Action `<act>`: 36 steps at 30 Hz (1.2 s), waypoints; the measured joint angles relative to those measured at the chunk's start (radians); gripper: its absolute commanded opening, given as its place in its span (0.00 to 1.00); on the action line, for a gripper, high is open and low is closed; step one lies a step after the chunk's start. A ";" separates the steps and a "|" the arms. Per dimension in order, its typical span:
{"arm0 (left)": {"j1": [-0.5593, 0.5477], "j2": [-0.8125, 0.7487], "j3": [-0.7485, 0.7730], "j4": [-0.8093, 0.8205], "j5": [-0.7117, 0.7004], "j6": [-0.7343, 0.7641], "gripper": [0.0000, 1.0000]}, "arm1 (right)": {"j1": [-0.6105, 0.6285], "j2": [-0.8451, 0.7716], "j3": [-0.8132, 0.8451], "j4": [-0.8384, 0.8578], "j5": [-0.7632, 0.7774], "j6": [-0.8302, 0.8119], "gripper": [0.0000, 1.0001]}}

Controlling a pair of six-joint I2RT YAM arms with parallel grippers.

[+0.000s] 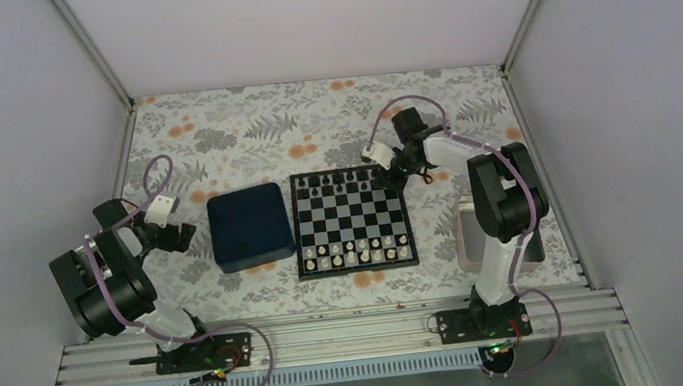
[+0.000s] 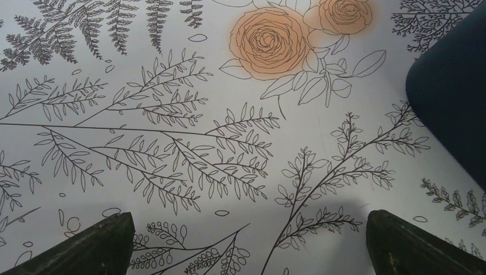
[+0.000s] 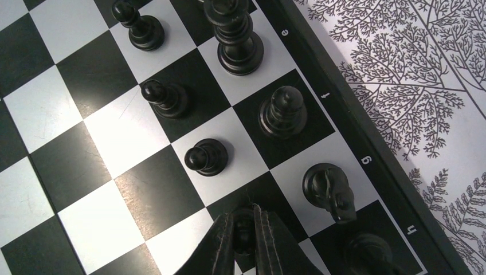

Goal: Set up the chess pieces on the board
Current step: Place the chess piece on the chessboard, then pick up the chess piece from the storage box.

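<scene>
While the black chess pieces point(image 1: 341, 181) stand along the far edge of the chessboard point(image 1: 351, 219), the right gripper point(image 3: 245, 216) sits low over the dark g-file square of the pawn row. Its jaws are nearly together, opening over what looks like a black pawn point(image 3: 243, 225).

Three more pawns point(image 3: 206, 156) run in a line away from it on the same row. On the edge row there is a tall piece point(image 3: 235, 40) on e, a bishop point(image 3: 282, 112) on f, a knight point(image 3: 329, 189) on g and a rook point(image 3: 367, 249) on h, the rook cut off by the frame edge.

White pieces point(image 1: 354, 253) fill the near two rows. A dark blue tray point(image 1: 250, 226) lies just beside the board on its left. A silver tray point(image 1: 467, 237) lies to the right, partly behind the right arm.

The left gripper point(image 2: 249, 216) is well left of the blue tray, with its jaws spread wide and nothing between them. It hangs over the floral tablecloth point(image 2: 172, 114).
</scene>
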 measured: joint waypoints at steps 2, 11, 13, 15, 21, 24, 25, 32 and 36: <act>0.000 0.000 0.000 0.000 0.000 0.000 1.00 | 0.000 0.000 0.000 0.001 0.000 0.000 0.11; 0.000 0.001 0.000 0.000 0.000 0.000 1.00 | 0.000 0.004 0.000 0.009 0.000 -0.002 0.26; 0.000 0.001 0.000 0.000 0.000 0.000 1.00 | 0.000 0.004 0.000 0.008 0.001 -0.002 0.28; 0.000 0.001 0.000 0.000 0.001 0.000 1.00 | 0.000 0.003 0.001 0.003 0.002 -0.003 0.29; 0.000 0.001 0.000 0.000 0.003 0.000 1.00 | 0.002 -0.032 0.030 -0.051 0.001 0.000 0.32; 0.000 0.001 0.000 0.000 0.004 0.000 1.00 | 0.017 -0.074 0.077 -0.087 0.002 0.006 0.34; 0.000 0.001 0.000 0.000 0.004 0.000 1.00 | 0.028 -0.088 0.101 -0.102 0.003 0.008 0.35; 0.000 0.001 0.000 0.000 0.004 0.000 1.00 | 0.223 -0.118 0.275 -0.148 0.021 0.038 0.49; 0.000 0.001 0.000 0.000 0.005 0.000 1.00 | 0.369 -0.064 0.388 -0.150 0.013 0.057 0.49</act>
